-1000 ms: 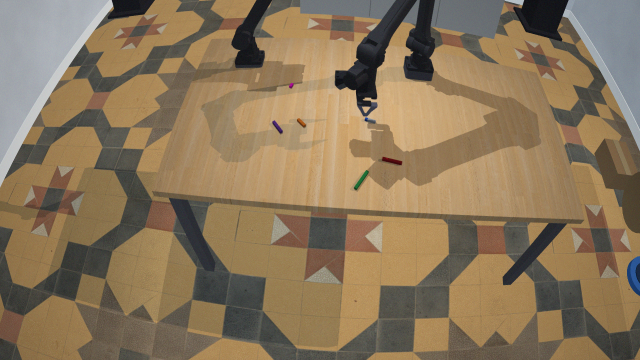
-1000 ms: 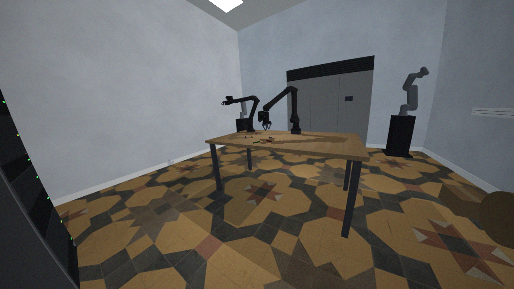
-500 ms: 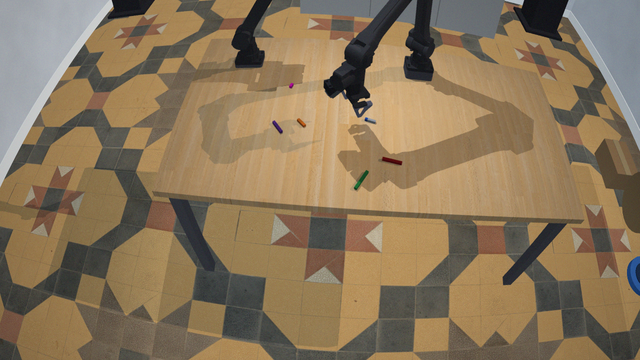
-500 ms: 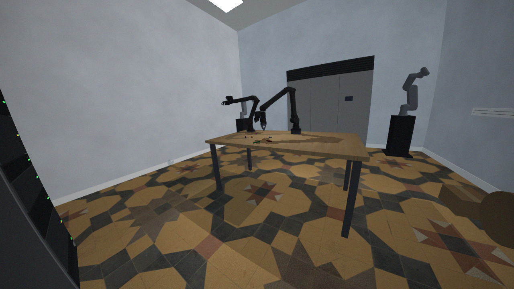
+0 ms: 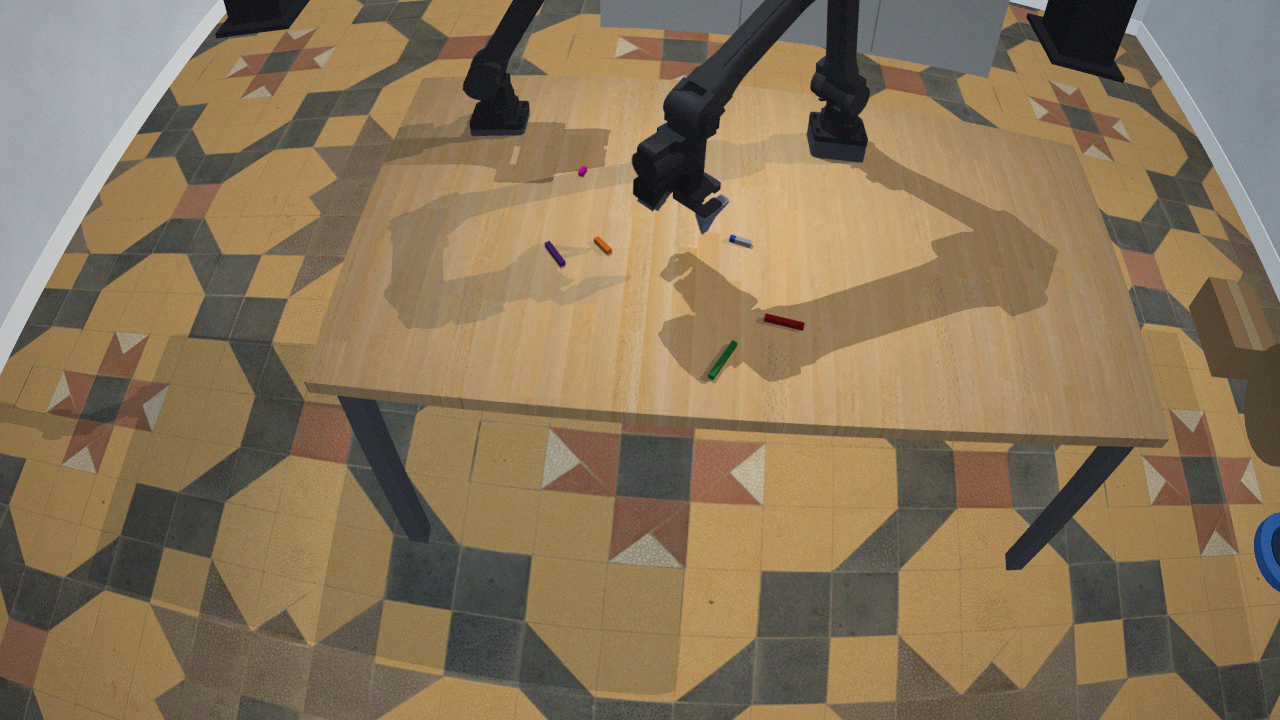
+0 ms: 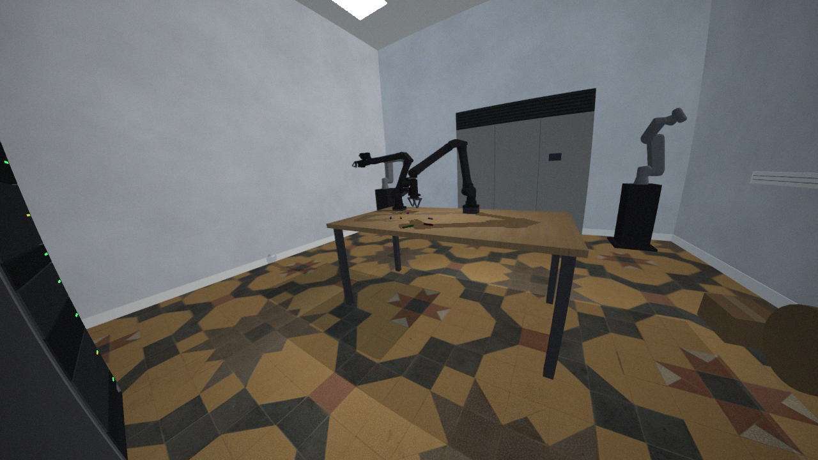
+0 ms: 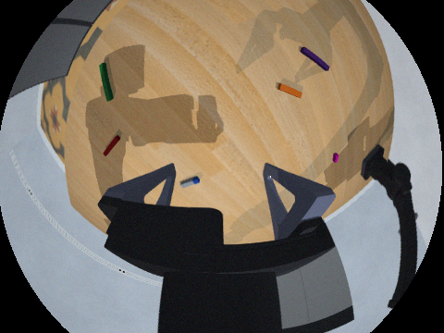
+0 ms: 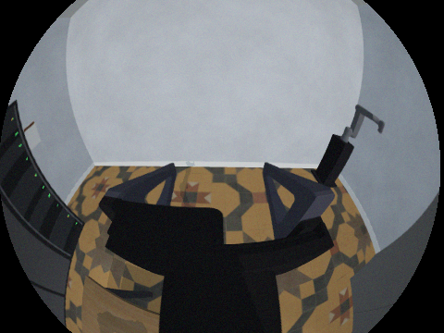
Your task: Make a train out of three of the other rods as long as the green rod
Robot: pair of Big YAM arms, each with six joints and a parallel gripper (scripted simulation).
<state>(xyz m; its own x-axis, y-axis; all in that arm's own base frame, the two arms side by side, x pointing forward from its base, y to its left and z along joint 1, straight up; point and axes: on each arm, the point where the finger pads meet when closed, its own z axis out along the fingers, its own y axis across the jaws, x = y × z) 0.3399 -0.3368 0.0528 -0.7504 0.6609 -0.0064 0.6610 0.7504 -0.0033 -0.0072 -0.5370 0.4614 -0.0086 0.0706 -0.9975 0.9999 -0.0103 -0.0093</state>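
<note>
Top view: The green rod lies flat, the rod nearest the front long edge of the wooden table, with bare wood between. Red rod is near it, behind and to picture right. Farther behind it, the blue rod and grey rod form a short line, ends touching or almost so. Orange rod and purple rod lie near each other, apart from green, behind and to picture left; magenta rod is farther back. The three-rod train is incomplete. Left gripper is above the wood, near the blue-grey pair. A brown box is on the floor beyond the table end, on green's picture-right side; contents cannot be told.

Exterior view: Left gripper is raised off the tabletop behind green. Right gripper is high, well apart from green.

Left wrist view: Fingers wide open, nothing held; all rods lie on the wood.

Right wrist view: Fingers wide open, nothing held; a table corner shows low in view.
</note>
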